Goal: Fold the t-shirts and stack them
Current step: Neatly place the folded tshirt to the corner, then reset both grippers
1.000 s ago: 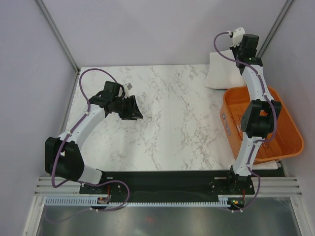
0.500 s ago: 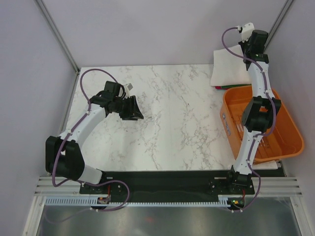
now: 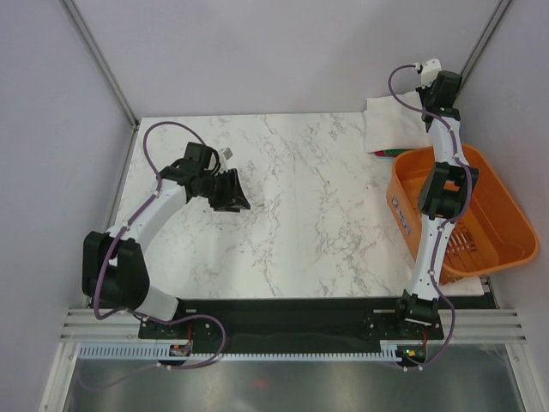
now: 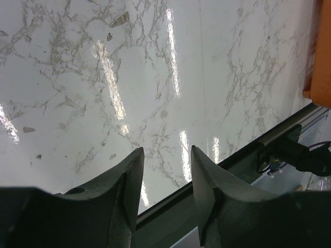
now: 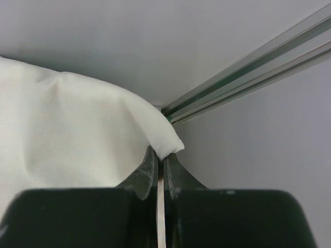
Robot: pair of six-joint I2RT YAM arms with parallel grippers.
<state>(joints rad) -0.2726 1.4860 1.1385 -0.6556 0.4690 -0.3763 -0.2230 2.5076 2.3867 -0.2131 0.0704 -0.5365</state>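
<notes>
right end effector (image 5: 161, 166) clamping white t-shirt (image 5: 67, 134) edge, 1 o'clock of bench (image 3: 300, 197) | cloth looking soft, light; corner grip likely suiting | left end effector (image 4: 164, 173) hovering half-open, empty

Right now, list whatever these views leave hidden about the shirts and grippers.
- Top view: its wrist hides the right gripper; only the right wrist view shows it pinching the white t-shirt.
- Top view: red-green sliver at the white cloth's edge, too small to identify.
- Top view: the right arm covers part of the floor of the orange basket.
</notes>
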